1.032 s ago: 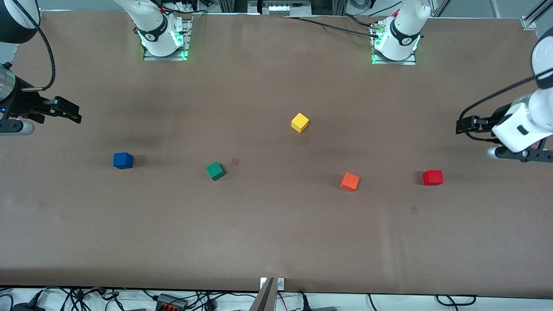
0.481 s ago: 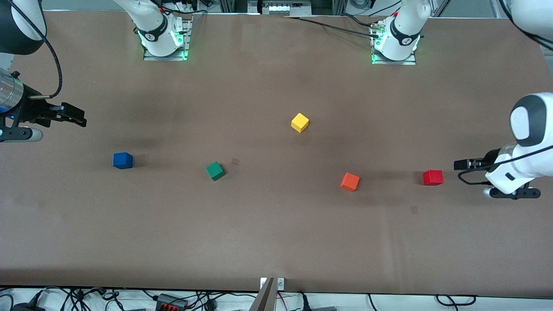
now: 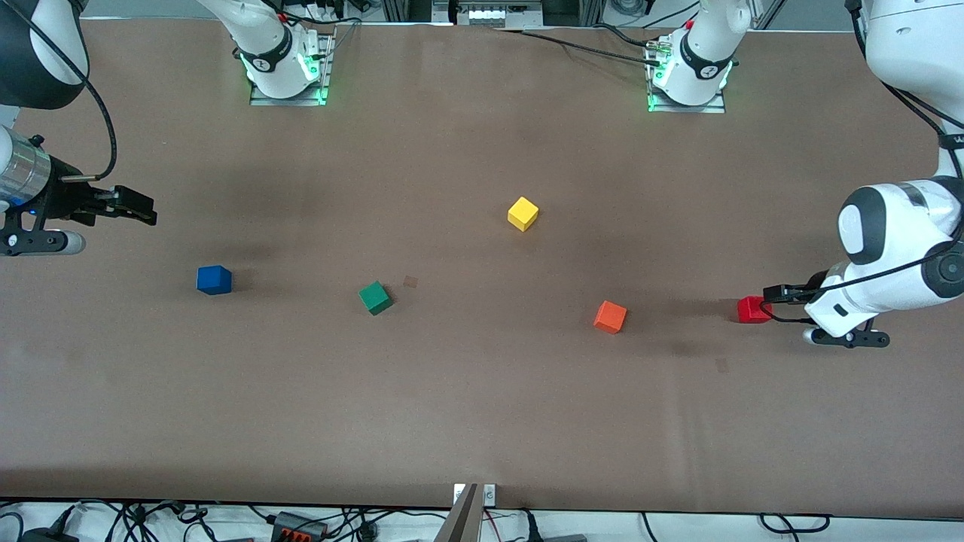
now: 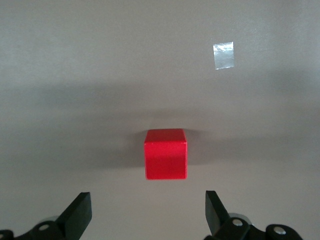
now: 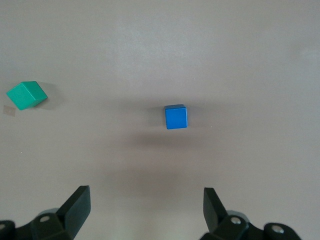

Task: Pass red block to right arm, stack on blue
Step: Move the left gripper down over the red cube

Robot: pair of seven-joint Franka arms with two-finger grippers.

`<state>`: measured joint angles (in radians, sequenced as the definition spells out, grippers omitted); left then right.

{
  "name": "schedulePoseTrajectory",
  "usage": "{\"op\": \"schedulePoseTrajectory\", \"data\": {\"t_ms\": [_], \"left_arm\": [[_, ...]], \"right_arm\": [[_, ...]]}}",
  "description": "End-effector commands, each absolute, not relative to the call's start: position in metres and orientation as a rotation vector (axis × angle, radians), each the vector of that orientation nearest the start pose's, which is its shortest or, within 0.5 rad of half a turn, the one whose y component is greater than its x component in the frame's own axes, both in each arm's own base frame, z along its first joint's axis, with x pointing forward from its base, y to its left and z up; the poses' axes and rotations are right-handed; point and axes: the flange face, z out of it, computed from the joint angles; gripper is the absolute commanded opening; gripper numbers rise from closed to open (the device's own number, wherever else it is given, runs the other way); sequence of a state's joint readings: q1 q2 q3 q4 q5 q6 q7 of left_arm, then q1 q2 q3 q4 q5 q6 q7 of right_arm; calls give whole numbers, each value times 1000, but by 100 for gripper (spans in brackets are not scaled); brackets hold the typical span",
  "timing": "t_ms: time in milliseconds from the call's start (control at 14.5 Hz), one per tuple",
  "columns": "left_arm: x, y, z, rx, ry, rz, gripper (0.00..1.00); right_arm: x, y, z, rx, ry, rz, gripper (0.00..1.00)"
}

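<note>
Brown table (image 3: 467, 406) bears a plain bright red block (image 3: 750, 309), left gripper (image 3: 770, 293) spread wide beside it.

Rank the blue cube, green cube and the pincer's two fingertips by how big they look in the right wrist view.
1. Fingertips, being closest to the camera.
2. Green cube looks bigger than the blue cube, which comes last.

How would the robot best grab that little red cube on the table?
Probably from above, one finger on each of two opposite flat sides of the small red cube. It sits flat and square to the open left gripper, with bare table around it, so both fingers have room.
</note>
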<state>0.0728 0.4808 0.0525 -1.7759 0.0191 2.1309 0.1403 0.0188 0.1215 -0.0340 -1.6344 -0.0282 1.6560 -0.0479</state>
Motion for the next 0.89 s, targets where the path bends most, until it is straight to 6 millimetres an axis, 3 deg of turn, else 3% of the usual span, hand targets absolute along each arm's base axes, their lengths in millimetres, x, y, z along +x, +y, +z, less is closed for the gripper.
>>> {"op": "schedulePoseTrajectory", "data": {"t_ms": [0,138,550,688,825], "left_arm": [[626,74,252,-3112,97,100,100],[615,72,232,-3111,99,68,100],[616,65,213,-3103,126,-26,100],[615,74,197,-3100,166,-39,100],[616,74,195,-3099,171,-39,98]], "right_arm": [[590,-8,537,-3159,-77,161,100],[590,-8,536,-3155,-79,163,100],[590,3,537,-3156,-100,161,100],[592,3,536,-3155,-103,153,100],[593,4,532,-3139,-99,166,100]]}}
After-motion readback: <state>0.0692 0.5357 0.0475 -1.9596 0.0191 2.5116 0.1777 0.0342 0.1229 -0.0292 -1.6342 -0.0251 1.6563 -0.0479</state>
